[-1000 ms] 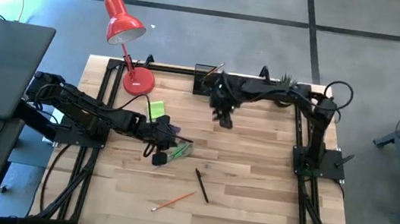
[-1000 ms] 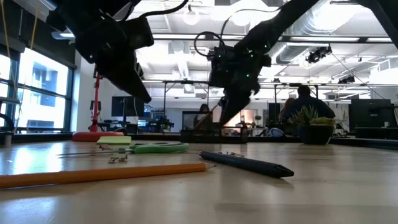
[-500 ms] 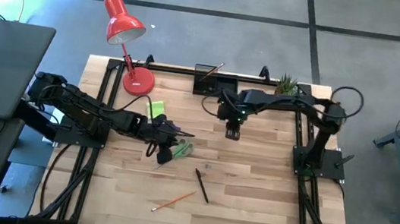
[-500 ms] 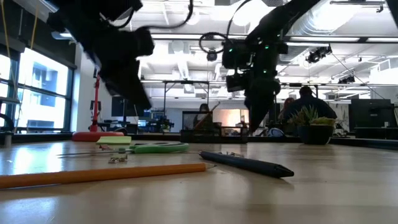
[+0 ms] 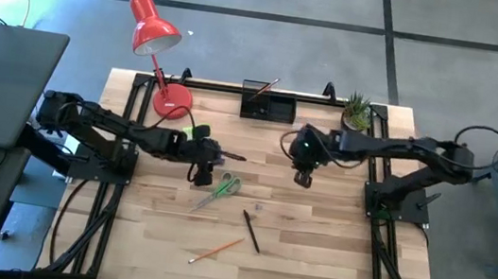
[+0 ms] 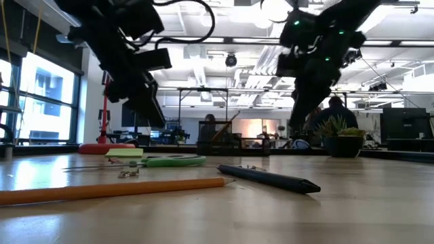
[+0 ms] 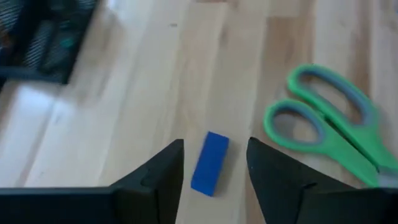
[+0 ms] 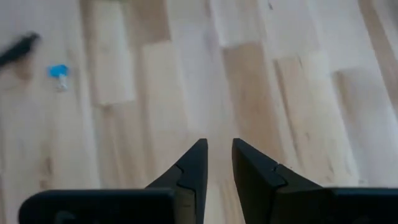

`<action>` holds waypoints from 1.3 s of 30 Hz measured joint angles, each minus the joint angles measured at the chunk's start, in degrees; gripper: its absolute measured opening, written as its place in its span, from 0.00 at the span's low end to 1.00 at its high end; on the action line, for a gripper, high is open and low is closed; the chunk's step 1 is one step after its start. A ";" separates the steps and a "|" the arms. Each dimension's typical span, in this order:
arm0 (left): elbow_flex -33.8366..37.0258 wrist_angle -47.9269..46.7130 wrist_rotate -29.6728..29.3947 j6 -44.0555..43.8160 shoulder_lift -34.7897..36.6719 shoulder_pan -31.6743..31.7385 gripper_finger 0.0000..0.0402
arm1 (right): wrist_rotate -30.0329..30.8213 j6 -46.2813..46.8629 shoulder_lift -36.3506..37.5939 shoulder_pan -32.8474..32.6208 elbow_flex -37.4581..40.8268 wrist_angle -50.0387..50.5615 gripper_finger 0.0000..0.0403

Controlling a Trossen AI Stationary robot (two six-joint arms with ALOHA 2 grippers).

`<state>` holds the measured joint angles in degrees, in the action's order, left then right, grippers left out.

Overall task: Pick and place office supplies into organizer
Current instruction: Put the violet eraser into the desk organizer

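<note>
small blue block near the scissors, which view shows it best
The left wrist view: the blue block lies sharp on bare wood below the open left gripper's fingers, beside the green scissors. The high view partly hides it under that gripper; the low and right wrist views don't clearly show it.

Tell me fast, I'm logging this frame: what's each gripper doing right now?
Left gripper: open, empty, fingers well above a small blue block on the table.
Right gripper: open by a narrow gap, empty, over bare wood.

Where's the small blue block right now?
The blue block lies on the table below the left gripper's open fingers, beside the green scissors' handles.
</note>
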<state>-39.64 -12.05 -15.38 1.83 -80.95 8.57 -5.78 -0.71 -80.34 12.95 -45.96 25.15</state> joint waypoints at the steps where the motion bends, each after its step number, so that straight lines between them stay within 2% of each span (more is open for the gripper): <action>1: 0.00 0.08 1.87 1.53 -0.02 1.01 0.42 | 0.02 0.68 0.96 -0.97 1.41 -1.48 0.17; 7: -0.13 1.96 8.72 5.26 -3.39 6.28 0.45 | -0.03 2.26 4.03 -6.69 9.02 -13.69 0.17; 11: -0.09 1.54 10.84 6.00 -7.34 9.81 0.43 | 0.00 2.15 4.07 -9.77 12.35 -19.71 0.17; 20: -0.66 1.91 18.76 6.91 -11.86 14.14 0.39 | 2.95 0.74 4.05 -13.33 16.84 -24.69 0.17; 30: -0.70 0.00 20.20 2.57 -12.39 13.09 0.24 | 4.69 0.73 4.05 -13.51 19.18 -29.55 0.17; 35: -0.70 -0.93 17.58 2.42 -12.31 9.69 0.19 | 5.61 0.88 4.05 -13.51 19.26 -29.27 0.17; 39: -0.58 -1.33 14.67 1.51 -12.03 7.44 0.19 | 5.61 0.89 4.05 -13.51 19.26 -29.27 0.17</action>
<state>-40.22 -13.38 -0.71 3.34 -92.98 16.00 -0.16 0.18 -76.29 -0.56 -26.70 -4.12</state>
